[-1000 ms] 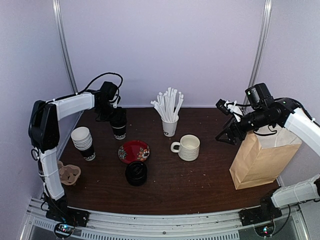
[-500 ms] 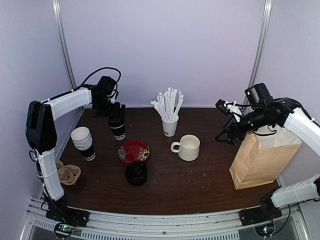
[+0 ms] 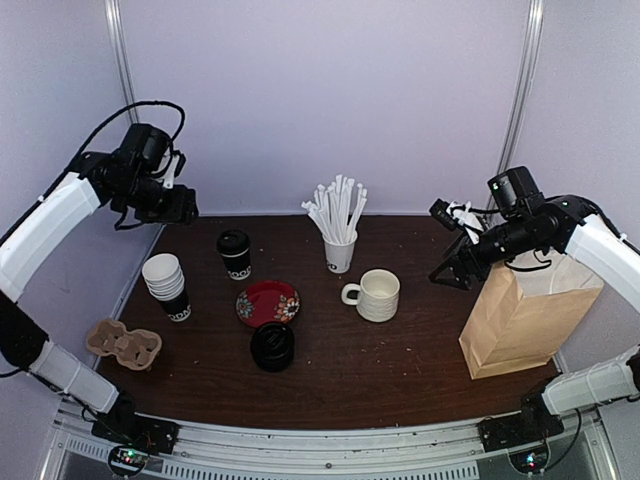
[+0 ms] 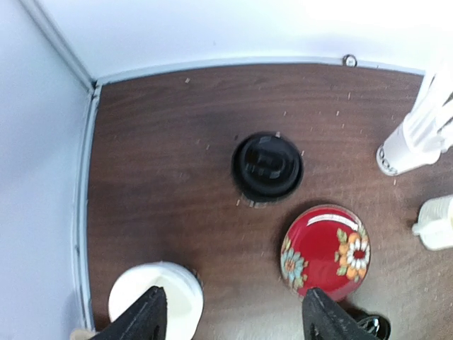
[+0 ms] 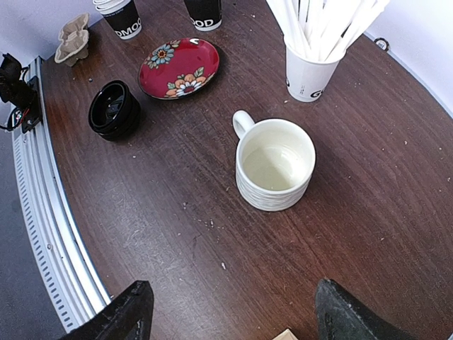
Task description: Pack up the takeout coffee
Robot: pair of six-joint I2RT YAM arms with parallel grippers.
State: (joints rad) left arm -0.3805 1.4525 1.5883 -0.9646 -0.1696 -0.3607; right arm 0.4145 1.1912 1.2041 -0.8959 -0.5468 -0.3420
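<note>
Dark brown table (image 3: 400,350) is sitting inside a pale-walled enclosure. A brown paper bag (image 3: 520,320) is standing upright at the right edge. The left gripper (image 4: 230,312) is hanging high over the far left corner, jaws apart with nothing between them. The right gripper (image 5: 230,312) is hovering just left of the bag's top, jaws spread wide and empty. A cream ribbed mug (image 3: 378,295) is standing mid-table, with a white cup of straws (image 3: 340,252) behind it. A red floral plate (image 3: 268,302) is lying left of the mug. One takeout coffee (image 3: 235,254), lid on, is standing far left, just beyond the plate and untouched. Left of it, a stack of unlidded cups (image 3: 165,285) is standing. Black lids (image 3: 272,347) are sitting near the plate's near side. A cardboard carrier (image 3: 125,343) is lying at the near left edge.
</note>
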